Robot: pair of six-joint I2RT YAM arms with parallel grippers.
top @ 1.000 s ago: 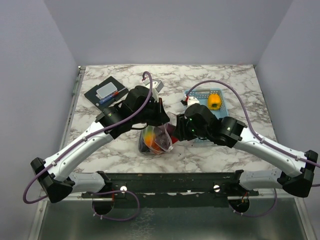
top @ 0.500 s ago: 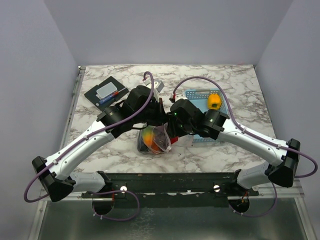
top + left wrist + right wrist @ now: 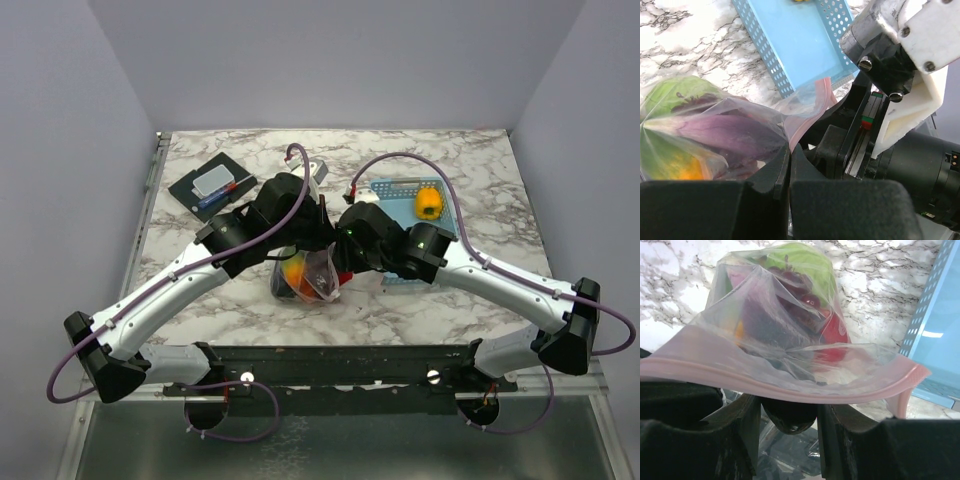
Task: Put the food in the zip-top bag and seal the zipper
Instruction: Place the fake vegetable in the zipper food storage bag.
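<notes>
We are looking down on a table [image 3: 470,165] topped in white marble pattern with grey veins, which is filling the middle of the top view. Plain, pale lavender-grey walls are closing it in: a back wall [image 3: 330,60], a left wall [image 3: 60,180] and a right wall [image 3: 590,140]. Soft, even light is falling across the tabletop. A black rail [image 3: 330,362] is running along the near edge, and a dull grey metal shelf [image 3: 330,445] is lying below it.

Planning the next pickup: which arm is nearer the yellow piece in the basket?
Right. The right arm overlaps the basket beside the yellow piece; the left arm lies beyond the bag.
</notes>
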